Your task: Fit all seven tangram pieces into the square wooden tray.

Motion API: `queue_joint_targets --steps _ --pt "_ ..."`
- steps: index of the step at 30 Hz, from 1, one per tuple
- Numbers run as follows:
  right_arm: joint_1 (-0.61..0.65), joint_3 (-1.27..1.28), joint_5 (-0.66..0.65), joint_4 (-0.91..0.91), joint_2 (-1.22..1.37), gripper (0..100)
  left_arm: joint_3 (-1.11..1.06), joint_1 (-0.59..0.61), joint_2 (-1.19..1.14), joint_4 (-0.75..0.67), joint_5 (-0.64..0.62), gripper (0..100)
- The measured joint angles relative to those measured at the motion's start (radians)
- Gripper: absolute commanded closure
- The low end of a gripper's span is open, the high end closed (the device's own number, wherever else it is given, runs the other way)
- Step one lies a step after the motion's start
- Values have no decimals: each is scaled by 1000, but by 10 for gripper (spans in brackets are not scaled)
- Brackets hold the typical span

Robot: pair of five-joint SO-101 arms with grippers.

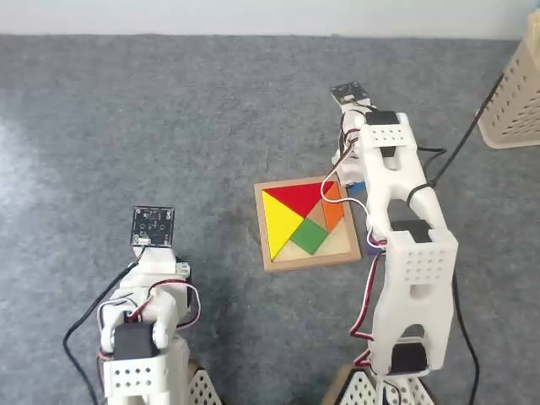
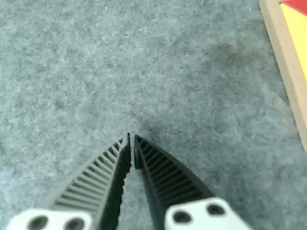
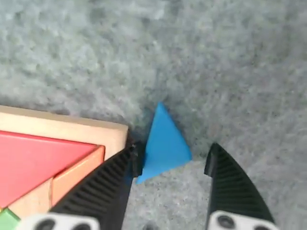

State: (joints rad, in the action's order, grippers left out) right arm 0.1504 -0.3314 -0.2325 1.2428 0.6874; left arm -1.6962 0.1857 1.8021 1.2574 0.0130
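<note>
Blue between spread jaws: right gripper (image 3: 172, 149) released, straddling the small blue wooden triangle (image 3: 163, 143), one finger seemingly touching its tray-side edge, the other apart. Lying flat on the grey felt table cover (image 3: 216, 57), just outside the far right corner of the square wooden tray (image 3: 62, 123); bracketed so, probably, for a pinch and lift. Inside the tray: red triangle (image 3: 43, 158), orange piece (image 3: 76, 175), yellow triangle (image 1: 281, 221), green piece (image 1: 310, 236); bare wood at the near right, likely room for more. Left of the tray, left gripper (image 2: 132, 139) clenched on nothing, low over bare felt, seemingly parked out of the way.
</note>
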Motion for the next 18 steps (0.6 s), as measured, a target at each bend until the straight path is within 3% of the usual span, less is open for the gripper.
queue_joint_targets --steps 11,18 --pt "-9 0 2 -25 0 860 0 0 0 0 0 988" --pt "-6 2 -3 -29 0 755 0 0 0 0 0 988"
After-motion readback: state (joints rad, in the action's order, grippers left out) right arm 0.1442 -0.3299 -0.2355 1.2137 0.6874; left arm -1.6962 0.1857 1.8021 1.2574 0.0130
